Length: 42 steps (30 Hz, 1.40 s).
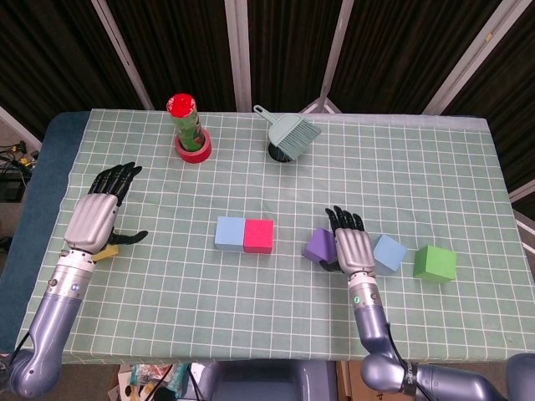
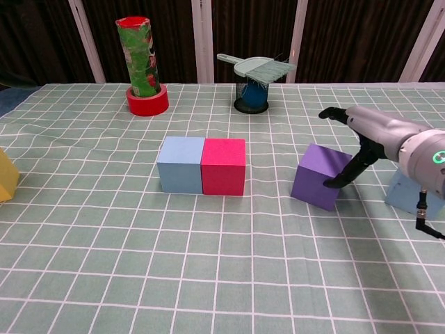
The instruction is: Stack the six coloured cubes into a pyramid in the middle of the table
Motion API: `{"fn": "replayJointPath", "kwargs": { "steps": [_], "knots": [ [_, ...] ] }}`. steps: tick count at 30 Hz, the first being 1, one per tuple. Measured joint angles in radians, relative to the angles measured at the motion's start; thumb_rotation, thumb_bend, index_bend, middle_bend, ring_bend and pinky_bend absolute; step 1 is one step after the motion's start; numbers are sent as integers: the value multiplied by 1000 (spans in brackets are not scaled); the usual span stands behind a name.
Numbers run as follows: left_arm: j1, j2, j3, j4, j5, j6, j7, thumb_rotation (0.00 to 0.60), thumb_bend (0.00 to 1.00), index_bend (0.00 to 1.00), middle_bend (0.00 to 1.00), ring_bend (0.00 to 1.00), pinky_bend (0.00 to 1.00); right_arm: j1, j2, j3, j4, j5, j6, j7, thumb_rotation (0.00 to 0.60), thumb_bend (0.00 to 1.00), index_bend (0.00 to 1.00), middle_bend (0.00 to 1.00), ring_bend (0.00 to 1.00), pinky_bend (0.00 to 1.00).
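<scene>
1. My right hand [image 1: 353, 249] sits right of centre in the head view, fingers spread over the purple cube [image 1: 318, 246]; in the chest view my thumb reaches down against the cube's right face, but I cannot tell whether I actually grip it.
2. That purple cube [image 2: 320, 176] stands tilted on the green checked tablecloth [image 1: 251, 309], well apart from the pair at centre.
3. At centre, a light blue cube [image 1: 230, 233] and a pink-red cube [image 1: 258, 236] stand touching side by side, blue on the left.
4. Just right of my right hand lies a second light blue cube [image 1: 389, 252], and further right a green cube [image 1: 435, 263].
5. My left hand [image 1: 102, 213] hangs at the left edge of the head view, fingers apart, holding nothing; a yellow cube [image 2: 7, 174] shows just beneath it, at the left margin of the chest view.
6. In the upper part of the frame stand a green cylindrical can with a red lid [image 1: 187, 122] inside a red tape roll [image 1: 193, 151], and a pale teal dustpan with brush [image 1: 292, 134] resting on a dark round holder [image 2: 251, 97].
7. Nothing lies between the purple cube and the centre pair.
</scene>
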Motion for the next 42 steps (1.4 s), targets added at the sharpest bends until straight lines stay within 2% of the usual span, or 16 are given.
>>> {"fn": "replayJointPath", "kwargs": {
  "steps": [13,18,29,42],
  "knots": [
    [4,1,-6,-7,-6,-11,-1,600,39,0,30,0,0,3,44,5,20,86,24,-27,600,190,0,10,0,0],
    [5,-1,-7,-11,-9,-15,1,600,39,0,33,0,0,2,64,5,10,92,-6,3,600,189,0,92,25,0],
    [10,3,-19,-13,-11,-13,-13,600,40,0,36,0,0,31,104,-3,29,82,-145,98,600,189,0,214,85,0],
    [14,4,-26,-12,-11,-17,-24,600,41,0,38,0,0,62,107,-19,82,50,-179,164,600,189,0,396,252,0]
  ]
}}
